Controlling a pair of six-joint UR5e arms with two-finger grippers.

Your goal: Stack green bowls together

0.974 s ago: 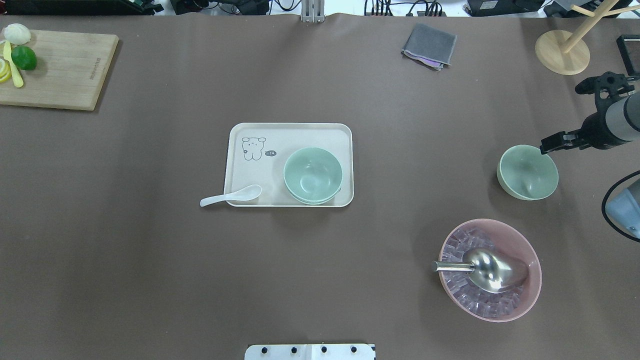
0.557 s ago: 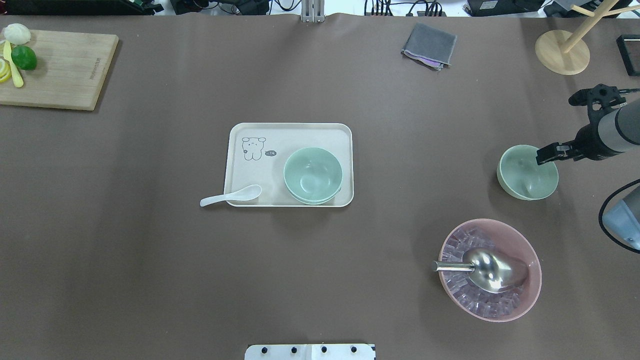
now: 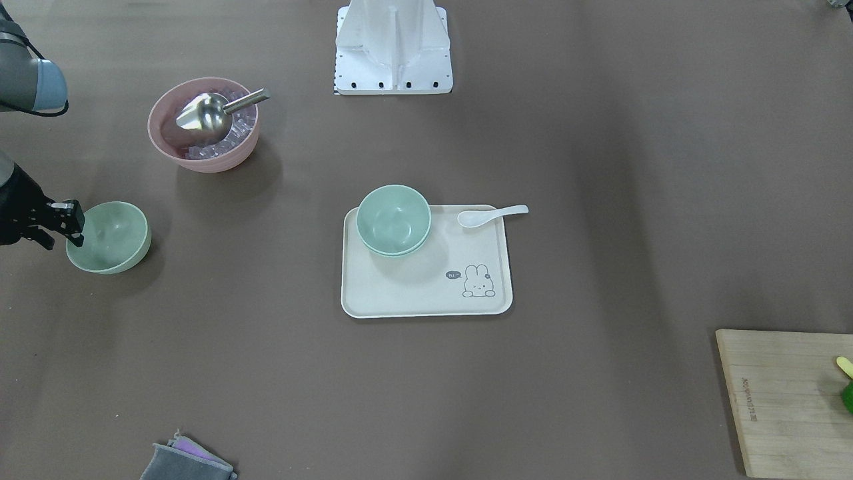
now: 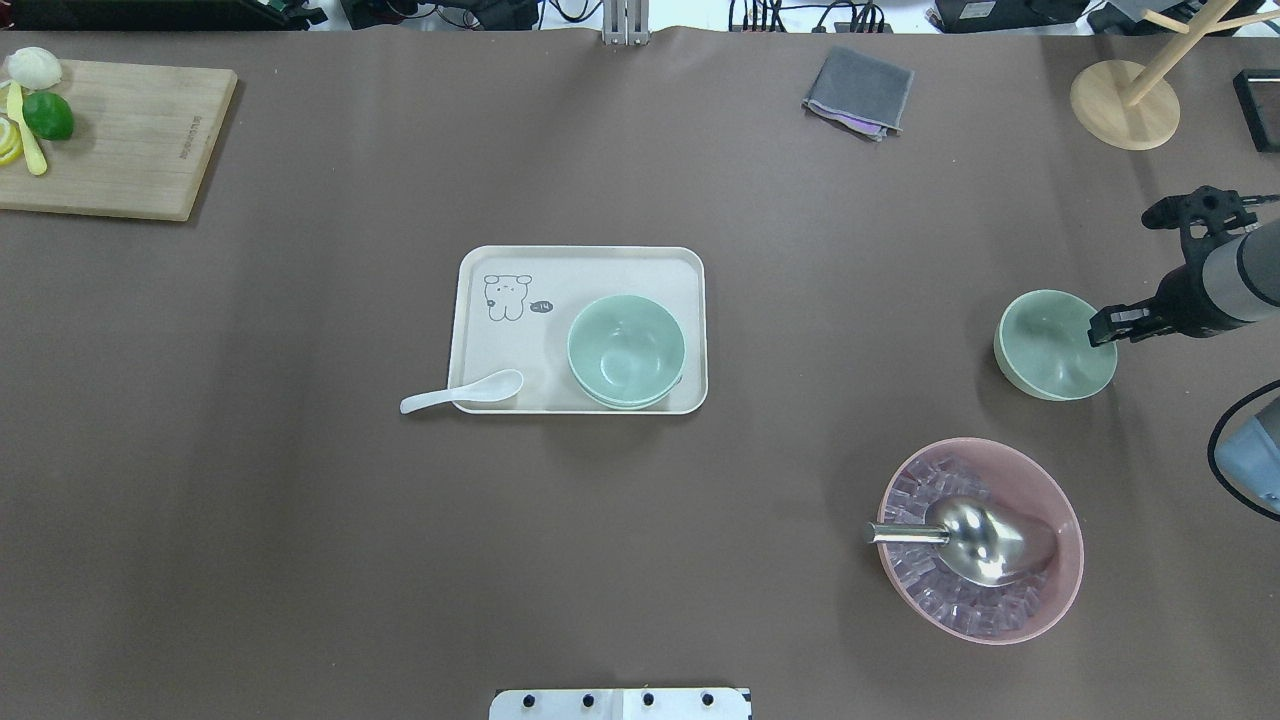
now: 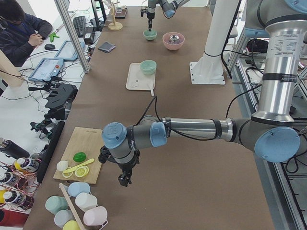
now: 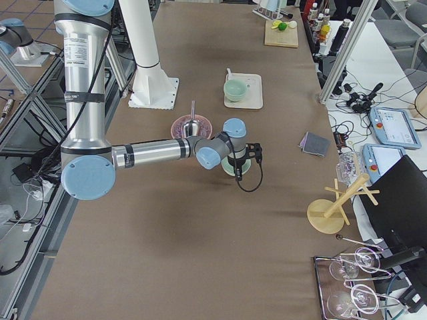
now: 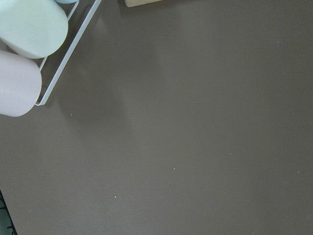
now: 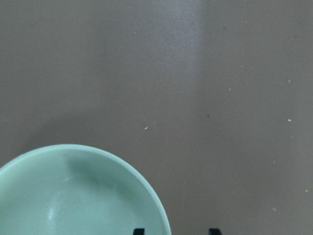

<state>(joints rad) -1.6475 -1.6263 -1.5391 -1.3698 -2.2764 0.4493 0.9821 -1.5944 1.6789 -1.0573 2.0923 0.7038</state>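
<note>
Two green bowls (image 4: 626, 350) sit nested on the right part of a cream tray (image 4: 520, 340) at mid-table; the stack also shows in the front view (image 3: 393, 220). A third green bowl (image 4: 1055, 345) stands alone on the table at the right. My right gripper (image 4: 1100, 328) is closing at that bowl's right rim. In the right wrist view one fingertip (image 8: 138, 230) is inside the bowl (image 8: 78, 196) and the other is outside. My left gripper (image 5: 123, 181) hangs over bare table far to the left; I cannot tell whether it is open or shut.
A pink bowl (image 4: 1040, 580) with ice and a metal scoop (image 4: 980, 540) stands near the lone bowl, on the robot's side. A white spoon (image 4: 462, 392) lies across the tray's front left edge. A cutting board (image 4: 130, 140), grey cloth (image 4: 858, 90) and wooden stand (image 4: 1125, 100) line the far edge.
My right gripper has moved toward the robot's side and down onto the right rim of the lone green bowl. The bowls have not moved.
</note>
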